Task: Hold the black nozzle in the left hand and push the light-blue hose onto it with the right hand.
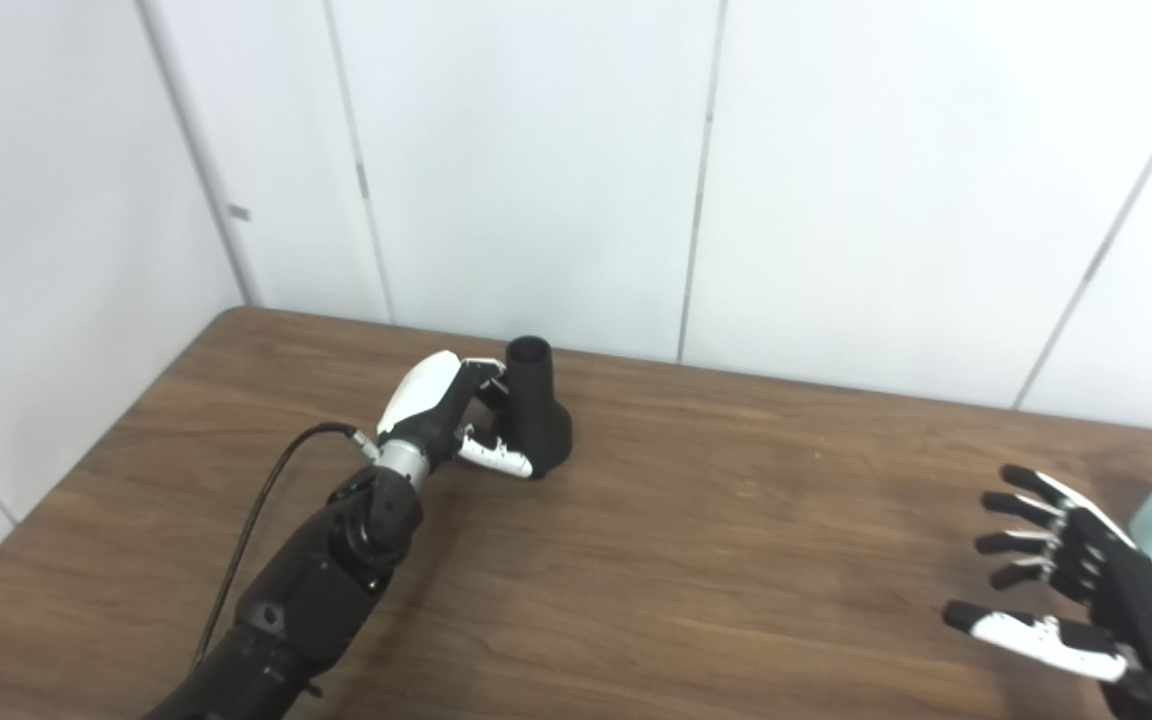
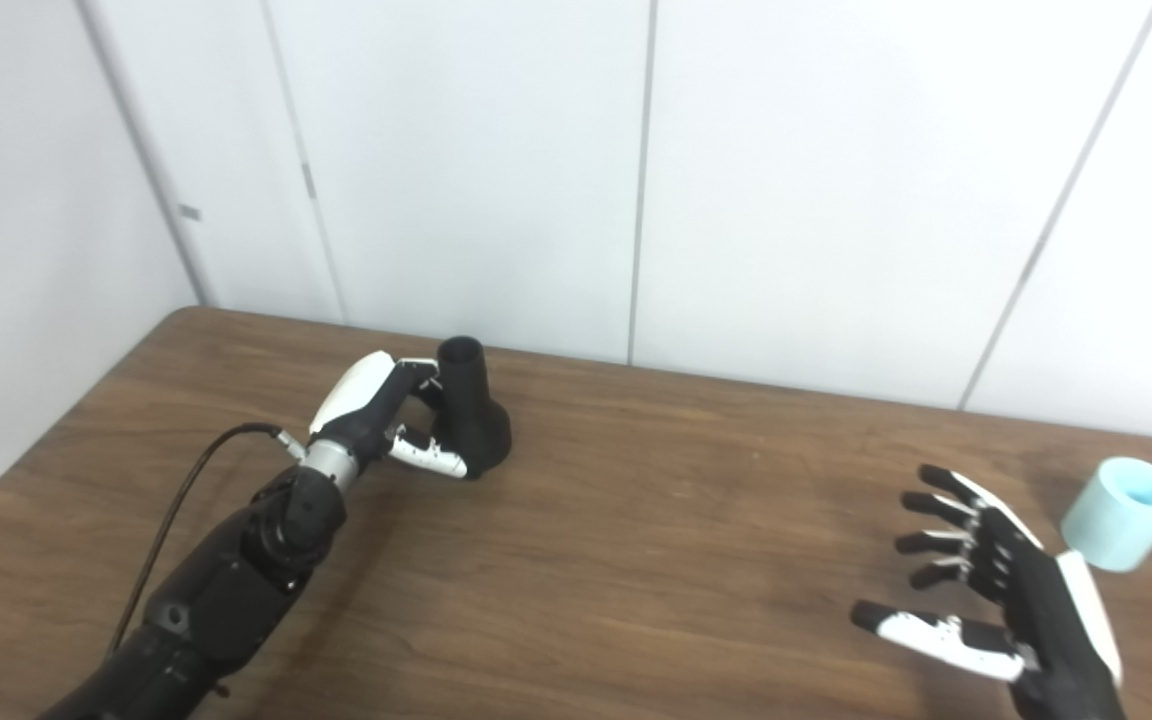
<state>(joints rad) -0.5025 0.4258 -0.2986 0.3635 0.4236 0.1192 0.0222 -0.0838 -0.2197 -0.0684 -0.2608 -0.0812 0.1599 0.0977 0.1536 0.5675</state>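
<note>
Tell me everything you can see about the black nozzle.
The black nozzle is a matte, plastic-looking piece: a narrow open tube on top widening into a broad round base. It stands upright on the brown wooden table, toward its far left part. The left robot hand wraps its fingers around it from the left side. Nothing else touches it.

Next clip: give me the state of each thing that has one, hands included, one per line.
Nozzle: standing on the table, narrow open end up, left hand wrapped around it.
Hose: short light-blue piece standing upright on the table at the right, open end up, untouched.
Left hand: shut on the nozzle.
Right hand: open, fingers spread, beside the hose, not touching it.
</note>
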